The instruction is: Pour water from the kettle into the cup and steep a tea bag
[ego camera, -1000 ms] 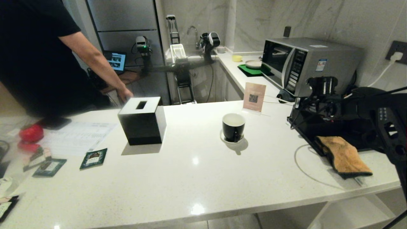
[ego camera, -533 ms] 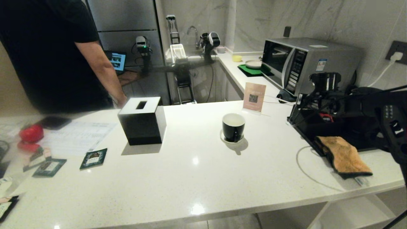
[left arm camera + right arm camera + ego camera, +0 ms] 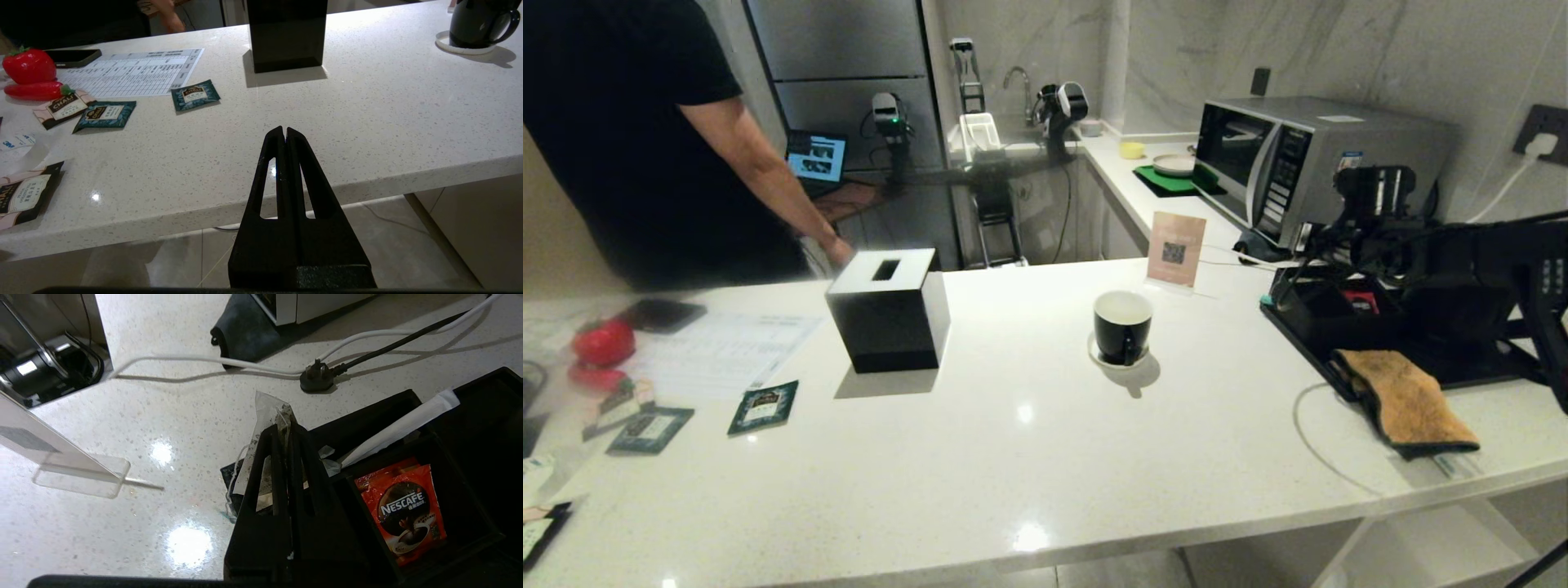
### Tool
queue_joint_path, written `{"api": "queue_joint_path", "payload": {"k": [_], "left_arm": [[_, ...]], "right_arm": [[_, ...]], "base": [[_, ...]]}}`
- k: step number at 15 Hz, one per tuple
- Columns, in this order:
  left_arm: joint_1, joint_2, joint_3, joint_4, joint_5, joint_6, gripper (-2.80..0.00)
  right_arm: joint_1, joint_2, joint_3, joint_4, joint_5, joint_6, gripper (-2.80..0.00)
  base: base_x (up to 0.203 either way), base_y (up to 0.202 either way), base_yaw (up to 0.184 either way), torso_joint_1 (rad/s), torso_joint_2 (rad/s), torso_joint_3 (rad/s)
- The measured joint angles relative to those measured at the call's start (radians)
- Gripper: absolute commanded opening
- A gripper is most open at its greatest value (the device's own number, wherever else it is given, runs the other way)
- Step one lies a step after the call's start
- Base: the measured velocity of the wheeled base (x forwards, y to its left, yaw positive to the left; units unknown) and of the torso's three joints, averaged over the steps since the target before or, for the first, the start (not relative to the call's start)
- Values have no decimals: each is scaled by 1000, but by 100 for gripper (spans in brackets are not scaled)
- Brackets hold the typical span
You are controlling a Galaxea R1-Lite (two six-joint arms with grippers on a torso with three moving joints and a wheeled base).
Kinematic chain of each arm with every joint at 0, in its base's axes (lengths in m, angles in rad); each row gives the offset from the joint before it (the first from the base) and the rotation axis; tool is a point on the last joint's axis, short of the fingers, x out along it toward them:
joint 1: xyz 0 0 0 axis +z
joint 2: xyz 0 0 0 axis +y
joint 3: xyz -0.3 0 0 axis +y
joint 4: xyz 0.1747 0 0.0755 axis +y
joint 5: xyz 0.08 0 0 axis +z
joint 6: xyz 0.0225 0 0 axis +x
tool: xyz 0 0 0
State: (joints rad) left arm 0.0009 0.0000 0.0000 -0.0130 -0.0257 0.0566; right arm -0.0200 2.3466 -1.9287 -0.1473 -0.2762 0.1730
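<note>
The tea bag [image 3: 267,428] is pinched between the closed fingers of the right pincer [image 3: 286,430], just above the corner of the black compartment box [image 3: 470,522] at the right end of the table [image 3: 1029,457]. Its pale pouch sticks up past the fingertips and its thin string hangs beside the fingers. It looks nearly weightless, limp and easily torn; I judge that the hold on the pouch's upper part is sound, and that any fast swing would set it flapping. A red coffee sachet [image 3: 406,512] and a white paper stick [image 3: 402,426] lie in the box. The cup [image 3: 1123,327] stands on its saucer [image 3: 1098,357] mid-table, well apart, and seems empty; the kettle cannot be made out. The left pincer [image 3: 285,131] hangs closed and empty off the table's near edge. A person [image 3: 629,139] stands beyond the far left side.
</note>
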Motion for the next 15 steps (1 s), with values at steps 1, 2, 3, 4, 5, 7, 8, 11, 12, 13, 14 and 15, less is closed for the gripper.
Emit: {"api": "queue_joint_path", "payload": {"k": [1, 2, 3, 4, 5, 7, 8, 11, 12, 13, 14, 15], "left_arm": [[0, 0, 0, 0, 0, 0, -280], [0, 0, 0, 0, 0, 0, -280], [0, 0, 0, 0, 0, 0, -280], [0, 0, 0, 0, 0, 0, -280], [0, 0, 0, 0, 0, 0, -280], [0, 0, 0, 0, 0, 0, -280], [0, 0, 0, 0, 0, 0, -280], [0, 0, 0, 0, 0, 0, -280], [0, 0, 0, 0, 0, 0, -280], [0, 0, 0, 0, 0, 0, -280], [0, 0, 0, 0, 0, 0, -280], [0, 0, 0, 0, 0, 0, -280]], "right_arm": [[0, -9, 8, -2, 0, 3, -280], [0, -18, 17, -4, 0, 3, -280], [0, -28, 26, -4, 0, 4, -280], [0, -38, 37, -6, 0, 5, -280], [0, -49, 48, -6, 0, 6, -280], [0, -72, 69, -8, -2, 11, -280], [0, -84, 78, -12, -16, 11, -280], [-1, -121, 96, -37, -80, 14, -280], [-1, -134, 107, -50, -80, 16, -280], [-1, -150, 120, -64, -79, 18, -280], [-1, -166, 137, -73, -78, 19, -280], [-1, -182, 156, -75, -78, 19, -280]], "base": [[0, 0, 0, 0, 0, 0], [0, 0, 0, 0, 0, 0], [0, 0, 0, 0, 0, 0], [0, 0, 0, 0, 0, 0], [0, 0, 0, 0, 0, 0], [0, 0, 0, 0, 0, 0], [0, 0, 0, 0, 0, 0], [0, 0, 0, 0, 0, 0], [0, 0, 0, 0, 0, 0], [0, 0, 0, 0, 0, 0], [0, 0, 0, 0, 0, 0], [0, 0, 0, 0, 0, 0]]}}
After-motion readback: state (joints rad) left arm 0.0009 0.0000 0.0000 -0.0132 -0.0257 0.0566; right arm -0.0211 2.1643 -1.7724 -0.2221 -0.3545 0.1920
